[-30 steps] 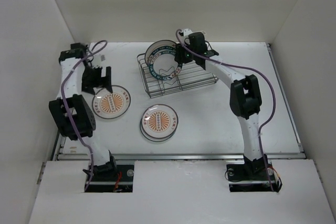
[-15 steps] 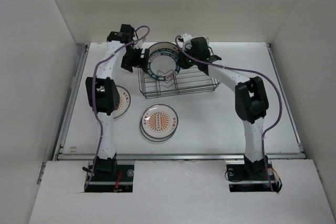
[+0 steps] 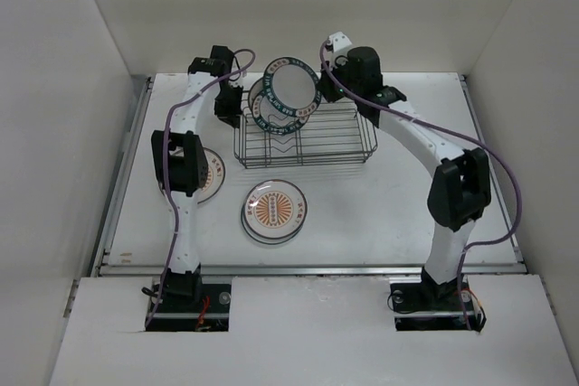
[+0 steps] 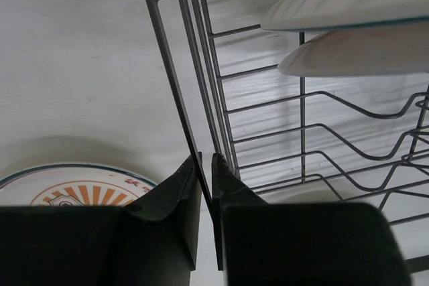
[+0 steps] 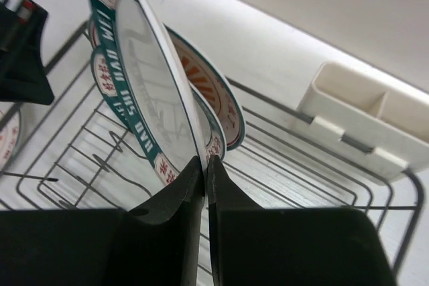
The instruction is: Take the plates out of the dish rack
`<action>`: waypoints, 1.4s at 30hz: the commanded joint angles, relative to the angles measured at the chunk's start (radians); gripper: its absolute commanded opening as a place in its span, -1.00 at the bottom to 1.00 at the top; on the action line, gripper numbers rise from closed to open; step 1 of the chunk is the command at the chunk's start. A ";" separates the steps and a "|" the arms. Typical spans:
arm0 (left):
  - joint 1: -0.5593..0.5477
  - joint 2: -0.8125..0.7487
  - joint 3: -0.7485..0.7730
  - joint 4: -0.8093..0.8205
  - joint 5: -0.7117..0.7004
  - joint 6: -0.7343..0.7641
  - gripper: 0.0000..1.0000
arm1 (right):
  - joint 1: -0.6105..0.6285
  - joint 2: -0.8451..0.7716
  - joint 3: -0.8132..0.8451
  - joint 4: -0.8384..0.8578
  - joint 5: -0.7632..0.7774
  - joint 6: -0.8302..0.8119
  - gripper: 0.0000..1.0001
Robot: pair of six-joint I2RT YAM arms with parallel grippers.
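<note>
While the left gripper pinches the dish rack rim, the right gripper clamps one teal-rimmed plate; two sunburst plates lie on the table.

The right hand pinched the rim of a teal-banded plate, which stood on edge over the wires of the dish rack. Just behind it stood an orange-sunburst plate. A white holder sat clipped on the rack's rim.
</note>
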 commanded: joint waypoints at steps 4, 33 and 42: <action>0.009 -0.026 0.095 0.033 -0.017 0.039 -1.00 | -0.004 -0.218 -0.028 -0.023 0.027 0.075 -1.00; 0.009 -0.046 0.084 0.088 0.015 -0.034 -1.00 | 0.203 -0.404 -0.729 0.106 -0.446 0.557 -1.00; 0.009 -0.055 0.073 0.097 0.015 -0.034 -0.97 | 0.212 -0.222 -0.697 0.145 -0.374 0.608 -1.00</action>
